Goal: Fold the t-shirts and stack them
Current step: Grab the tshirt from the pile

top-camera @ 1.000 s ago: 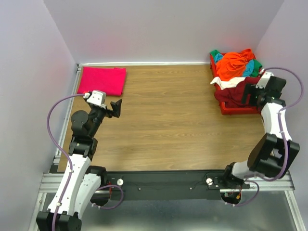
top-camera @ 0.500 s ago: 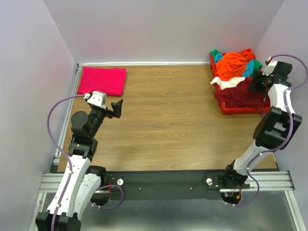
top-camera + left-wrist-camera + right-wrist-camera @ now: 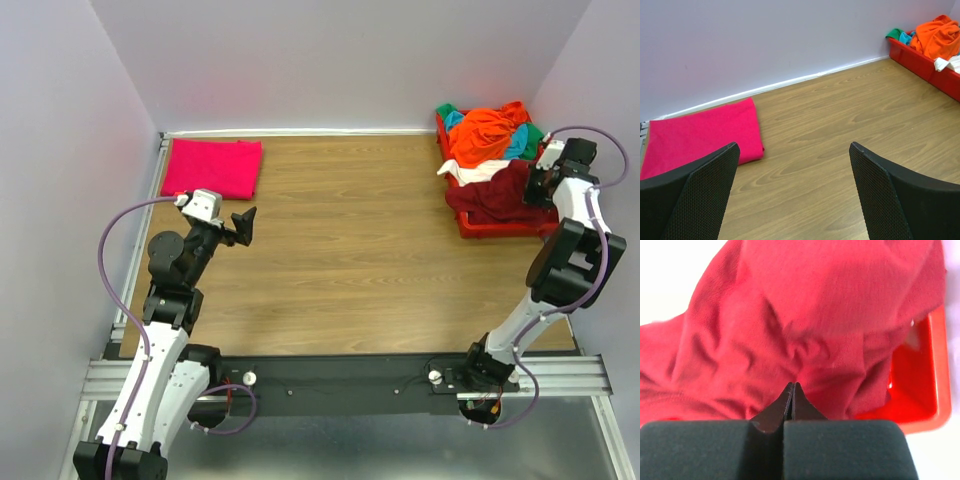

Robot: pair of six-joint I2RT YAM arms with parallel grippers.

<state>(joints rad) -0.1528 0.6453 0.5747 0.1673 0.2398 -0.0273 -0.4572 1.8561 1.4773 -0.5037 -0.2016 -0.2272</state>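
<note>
A dark red t-shirt [image 3: 495, 195] hangs crumpled over the front of the red tray [image 3: 500, 228]. My right gripper [image 3: 540, 185] is at its right side. In the right wrist view the gripper [image 3: 794, 384] is shut, and the dark red cloth [image 3: 830, 300] puckers into folds at its tips. A magenta-pink t-shirt [image 3: 212, 167] lies folded flat at the table's far left corner. My left gripper [image 3: 243, 222] hovers open to the near right of it. In the left wrist view the gripper [image 3: 794, 150] holds nothing, and the pink shirt [image 3: 695, 132] lies ahead to its left.
The tray [image 3: 925, 385] stands at the far right against the walls. It also holds an orange shirt [image 3: 485, 135], plus cream, teal and green cloth. Purple walls close in the table on the left, back and right. Wooden tabletop [image 3: 350, 240] stretches between the arms.
The right arm swung further toward the back right over the tray. Its gripper went from open to shut on the dark red cloth. The left arm has not moved.
</note>
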